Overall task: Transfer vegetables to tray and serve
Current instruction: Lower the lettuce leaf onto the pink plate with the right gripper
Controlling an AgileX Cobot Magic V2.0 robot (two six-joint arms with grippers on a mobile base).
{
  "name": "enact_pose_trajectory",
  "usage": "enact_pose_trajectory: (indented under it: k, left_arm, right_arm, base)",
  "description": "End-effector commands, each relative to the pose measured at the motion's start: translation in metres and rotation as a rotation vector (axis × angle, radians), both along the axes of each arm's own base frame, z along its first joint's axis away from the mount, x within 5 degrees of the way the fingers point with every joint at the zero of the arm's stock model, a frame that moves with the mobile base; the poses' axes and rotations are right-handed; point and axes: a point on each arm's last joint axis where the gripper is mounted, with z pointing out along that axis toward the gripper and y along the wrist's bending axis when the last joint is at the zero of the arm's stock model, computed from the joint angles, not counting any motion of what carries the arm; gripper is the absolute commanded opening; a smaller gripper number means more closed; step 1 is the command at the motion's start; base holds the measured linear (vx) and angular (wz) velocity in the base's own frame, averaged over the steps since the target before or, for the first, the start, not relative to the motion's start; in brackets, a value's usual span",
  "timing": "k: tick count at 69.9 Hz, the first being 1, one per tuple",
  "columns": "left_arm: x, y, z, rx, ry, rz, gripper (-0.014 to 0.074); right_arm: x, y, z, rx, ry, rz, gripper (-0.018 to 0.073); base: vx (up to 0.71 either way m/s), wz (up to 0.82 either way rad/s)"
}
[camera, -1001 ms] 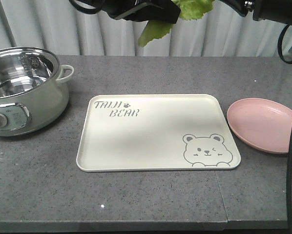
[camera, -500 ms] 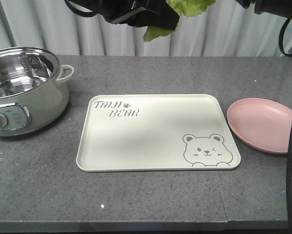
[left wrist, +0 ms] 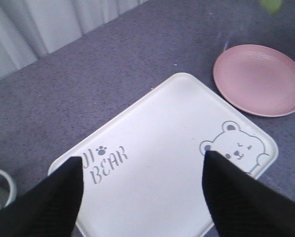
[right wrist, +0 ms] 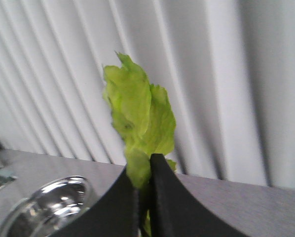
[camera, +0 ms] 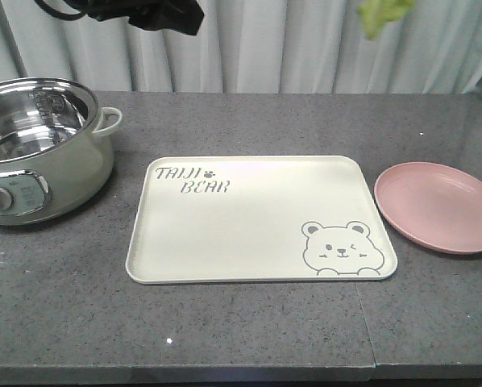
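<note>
The right gripper point(right wrist: 143, 167) is clamping a lettuce leaf point(right wrist: 137, 106) by its lower end. Its two black fingers point(right wrist: 167, 207) are pressing together on the leaf, which is standing up above them in front of the white curtain point(right wrist: 246, 74). In the front view the same leaf point(camera: 380, 14) is hanging high in the air at the far right, above the far edge of the grey table point(camera: 249, 121), well clear of it. The gripper holding it is lying outside that view.

The left gripper point(left wrist: 142, 163) is spread wide and gripping nothing, its dark fingers point(left wrist: 44, 202) hovering above the tray point(left wrist: 157, 148). In the front view only a dark part of the left arm point(camera: 148, 12) is showing, at the top edge left of the middle.

The cream tray is lying flat in the middle of the table, with its lettering toward the far left corner and the bear drawing toward the near right corner. A pink plate point(camera: 436, 205) is sitting just to the right of the tray, not touching it. A pale green pot point(camera: 39, 149) with a shiny steel inside is standing on the left of the table, apart from the tray.
</note>
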Motion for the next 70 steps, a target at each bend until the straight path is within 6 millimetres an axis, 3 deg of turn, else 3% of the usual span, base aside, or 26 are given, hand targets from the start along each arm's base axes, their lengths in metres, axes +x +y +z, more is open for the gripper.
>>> enact_pose_trajectory:
  k: [1,14,24,35,44,56,70]
  left_arm:
    - [-0.015,0.011,0.022,-0.040,-0.077,0.049,0.0503]
    - [-0.014,0.011,0.022,-0.036,-0.078,0.051,0.0503]
    - [-0.014,0.011,0.022,-0.035,-0.079,0.051,0.0492]
    - [-0.014,0.011,0.022,-0.035,-0.079,0.051,0.0416]
    - [-0.014,0.011,0.022,-0.035,-0.079,0.051,0.0343]
    - [-0.014,0.011,0.022,-0.036,-0.079,0.050,0.0265]
    - [-0.014,0.011,0.022,-0.036,-0.079,0.050,0.0219]
  right_arm:
    - [-0.017,-0.028,0.013,-0.015,0.019,-0.088,-0.0006]
    - [-0.016,-0.074,-0.019,-0.050,0.222,-0.113,-0.0006]
    - [0.005,-0.087,-0.062,-0.055,0.414,-0.013,-0.0006]
    - [0.028,-0.099,-0.110,-0.041,0.581,0.064,-0.0006]
    - [0.044,-0.100,-0.137,-0.016,0.650,0.106,-0.0004]
    - [0.062,-0.086,-0.168,-0.035,0.732,0.172,-0.0002]
    - [0.073,-0.079,-0.193,-0.080,0.825,0.177,0.0012]
  base:
    - [0.00,0.00]
    - [0.00,0.00]
    - [0.00,0.00]
    - [0.00,0.00]
    - [0.00,0.00]
    - [0.00,0.00]
    - [0.00,0.00]
